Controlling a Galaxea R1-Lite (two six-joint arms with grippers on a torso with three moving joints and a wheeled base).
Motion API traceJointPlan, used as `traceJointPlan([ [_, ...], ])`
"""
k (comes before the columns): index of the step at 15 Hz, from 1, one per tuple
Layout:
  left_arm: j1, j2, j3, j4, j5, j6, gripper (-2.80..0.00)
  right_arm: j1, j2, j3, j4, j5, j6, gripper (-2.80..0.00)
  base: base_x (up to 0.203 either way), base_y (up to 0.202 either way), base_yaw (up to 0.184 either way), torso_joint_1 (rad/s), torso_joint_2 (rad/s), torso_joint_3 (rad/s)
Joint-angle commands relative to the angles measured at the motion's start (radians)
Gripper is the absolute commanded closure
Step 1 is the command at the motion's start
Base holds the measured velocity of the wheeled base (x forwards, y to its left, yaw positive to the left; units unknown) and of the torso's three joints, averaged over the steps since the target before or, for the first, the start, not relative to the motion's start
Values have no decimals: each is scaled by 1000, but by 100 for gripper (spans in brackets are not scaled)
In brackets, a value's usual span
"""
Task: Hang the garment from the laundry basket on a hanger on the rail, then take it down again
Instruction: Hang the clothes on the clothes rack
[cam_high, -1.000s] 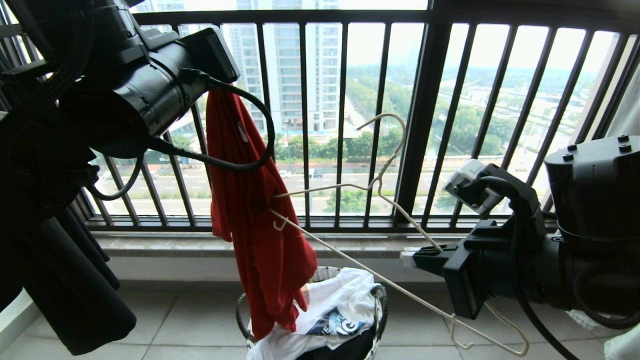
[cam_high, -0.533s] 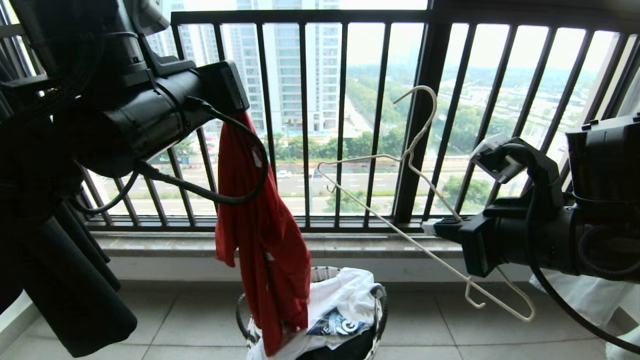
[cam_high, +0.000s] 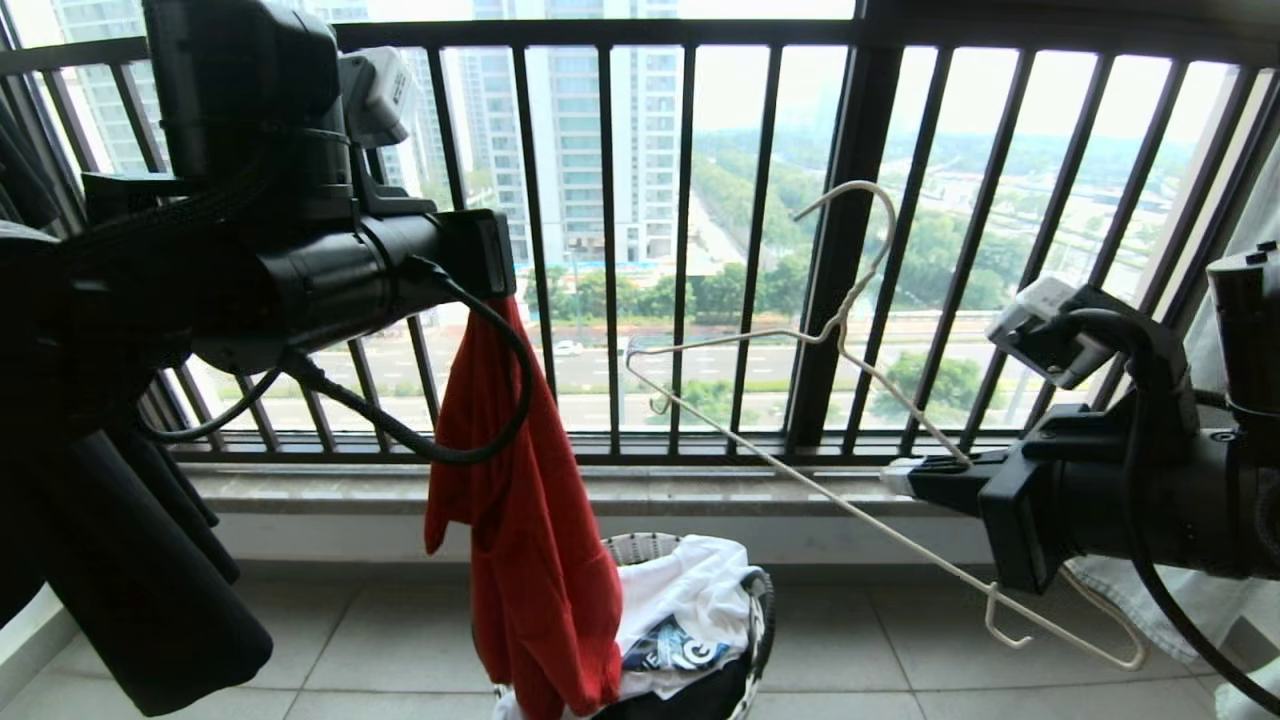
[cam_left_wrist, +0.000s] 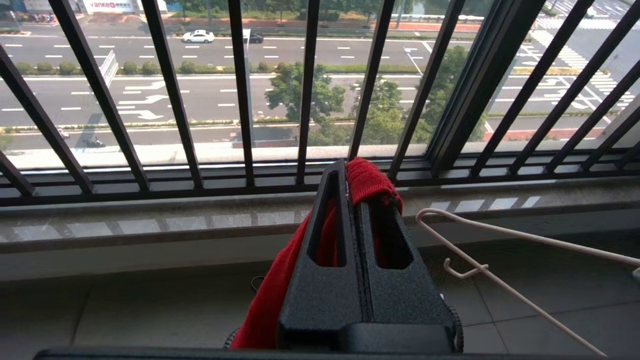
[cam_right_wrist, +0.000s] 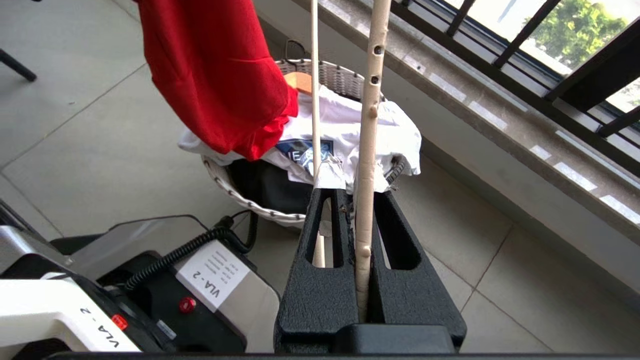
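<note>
Both arms reach forward, raised and roughly level, well apart. The left gripper (cam_left_wrist: 352, 172) is clamped tight; the right gripper (cam_right_wrist: 355, 192), lower, is likewise closed.

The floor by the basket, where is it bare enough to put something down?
Bare grey tiles lie left of the round white woven basket, and more to its right below the ledge. The basket itself is crammed with clothes.

**Readable text in the scene**

A white label (cam_right_wrist: 212, 275) on the robot's base reads "VLA - 2". The same "VLA - 2" is printed on a white housing (cam_right_wrist: 100, 325) beside it. A distant street sign (cam_left_wrist: 111, 6) reads "vanke".
</note>
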Motion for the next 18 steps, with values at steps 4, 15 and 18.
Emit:
traceJointPlan([
  [4,0,85,-48,111,5,1,0,121,-77,-25,127,98,2,0,0,0,0,0,0,0],
  [15,-11,95,-127,327,5,20,0,176,-43,-34,65,93,98,0,0,0,0,0,0,0],
  [18,-26,63,-118,344,4,18,0,175,-16,-34,60,86,101,0,0,0,0,0,0,0],
])
